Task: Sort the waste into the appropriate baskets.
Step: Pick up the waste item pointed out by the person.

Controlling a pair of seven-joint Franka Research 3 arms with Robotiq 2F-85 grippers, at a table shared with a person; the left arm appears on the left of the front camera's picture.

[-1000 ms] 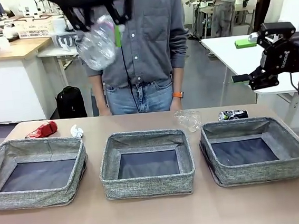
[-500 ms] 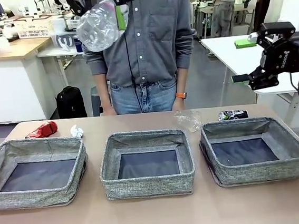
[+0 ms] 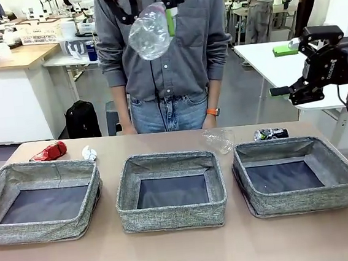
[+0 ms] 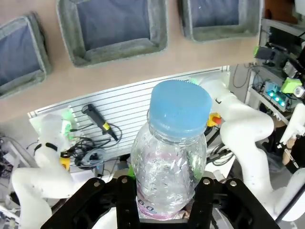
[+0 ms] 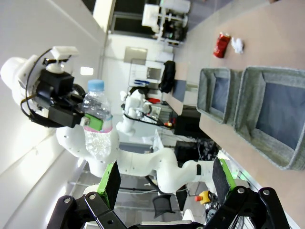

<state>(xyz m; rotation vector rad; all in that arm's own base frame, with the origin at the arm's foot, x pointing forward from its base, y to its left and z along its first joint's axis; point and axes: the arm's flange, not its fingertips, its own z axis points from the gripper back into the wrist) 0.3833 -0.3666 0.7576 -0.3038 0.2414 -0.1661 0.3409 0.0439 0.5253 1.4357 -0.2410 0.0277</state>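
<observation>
Left gripper (image 3: pixel 150 20) up high, jaws pinching the clear bottle (image 3: pixel 148 39); right gripper (image 3: pixel 282 69) hangs aside, jaws spread wide.

1. The bottle (image 3: pixel 149 33) was clear, its cap (image 4: pixel 180 112) blue, its label (image 4: pixel 156 204) pink and white.
2. The three baskets (image 3: pixel 173 217) were grey woven fabric with dark navy bottoms.
3. There were a red can (image 3: pixel 48 151) and a dark can (image 3: pixel 270 134).
4. The paper ball (image 3: pixel 88 153) was white, the cup (image 3: pixel 219 139) clear.
5. The right gripper (image 5: pixel 166 176) was black, its pads (image 5: pixel 109 183) green.
6. The table (image 3: pixel 186 253) was tan.
</observation>
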